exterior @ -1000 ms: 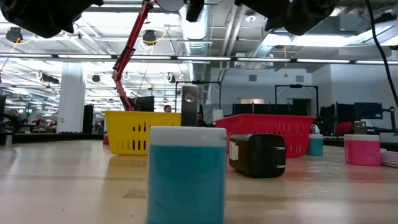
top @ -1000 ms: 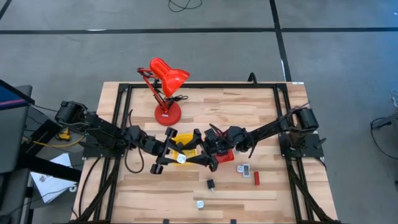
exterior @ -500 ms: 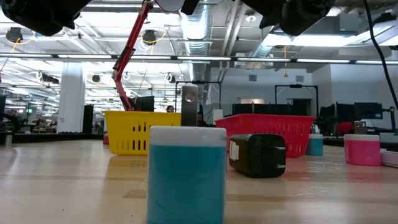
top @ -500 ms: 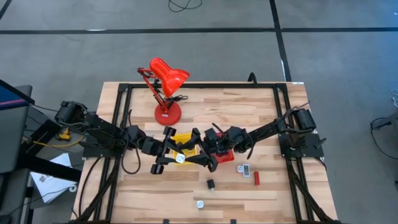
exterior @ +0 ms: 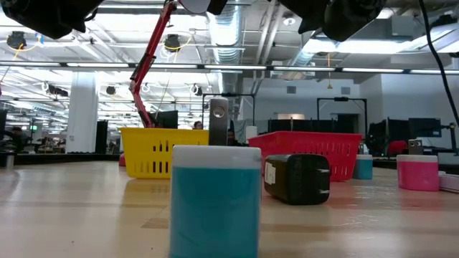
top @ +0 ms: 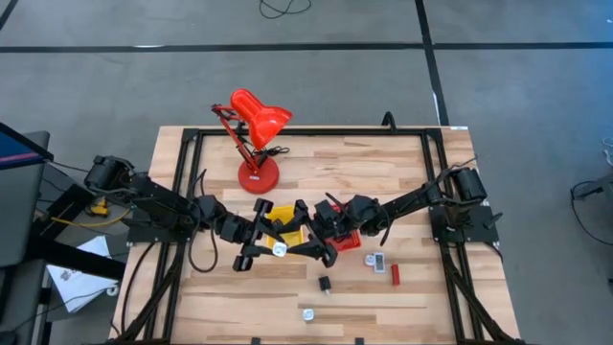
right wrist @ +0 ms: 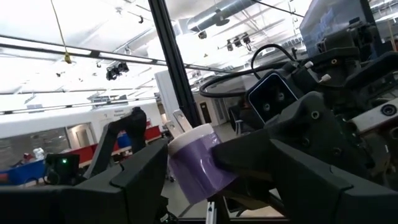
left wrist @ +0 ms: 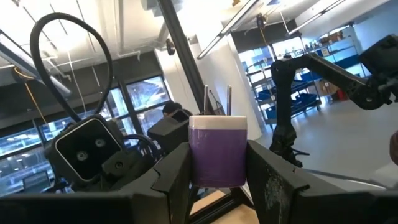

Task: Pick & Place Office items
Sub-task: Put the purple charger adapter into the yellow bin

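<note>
Wooden tabletop [top: 383, 172] with black frame rails, grey floor around it; low view looks into an open workshop with ceiling lights.

Near edge: small silvery-white piece [top: 307, 313] lies loose near the table's near rim. In the low view a teal block with a pale cap [exterior: 215, 201] fills the foreground; can't match it to a piece in the high view with certainty. Just behind it, a black plug-like piece [exterior: 297, 178] on its side, with a small label on its end face, unreadable.

A bit farther: black piece [top: 325, 283], then a white-grey piece [top: 377, 260] and a red rectangle [top: 394, 274] to the right, close together.

Mid-table: left gripper [top: 279, 247] is clamped on a purple block with a white cap [left wrist: 217, 151]; metal prongs stick out of the cap. Fingers [left wrist: 172, 174] press both sides of it, held up off the table. Right gripper [top: 321, 241] faces it from the right, jaws part open; the purple block sits between its fingers [right wrist: 140, 177] in the right wrist view.

Under the two grippers: yellow tray [top: 283, 211] left, red tray [top: 348, 240] right, side by side.

Far left: red desk lamp [top: 255, 134].

No readable writing or brands anywhere.
</note>
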